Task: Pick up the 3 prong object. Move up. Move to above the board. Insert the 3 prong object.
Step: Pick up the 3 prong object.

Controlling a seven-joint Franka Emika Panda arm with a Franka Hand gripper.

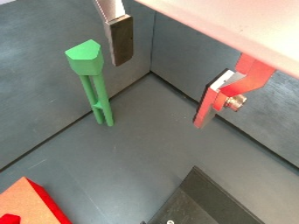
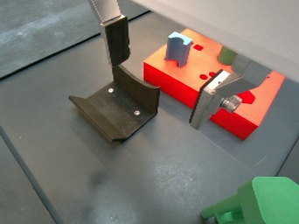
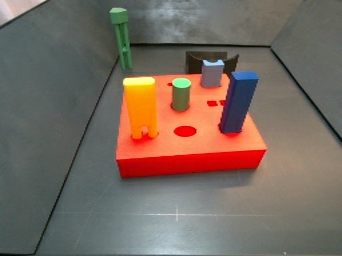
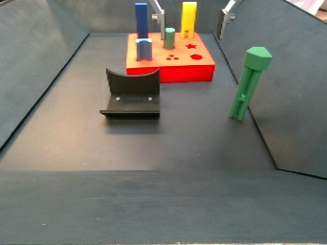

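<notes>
one 3 prong object [image 4: 250, 84], one board [image 4: 192, 69], four pegs [image 3: 239, 101], one fixture [image 4: 132, 95], one gripper [image 1: 176, 79]

The matt green plastic 3 prong object [image 1: 93, 86] faces the gripper's [image 1: 176, 74] silvery metal fingers [image 1: 121, 40].

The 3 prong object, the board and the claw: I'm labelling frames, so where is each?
3 prong object [image 4: 248, 84]: side view, on its upper shaft.
board [image 3: 187, 157]: side view, on its red front wall.
claw [image 1: 176, 77]: wrist view, midway between the fingertips, open over the floor.
</notes>
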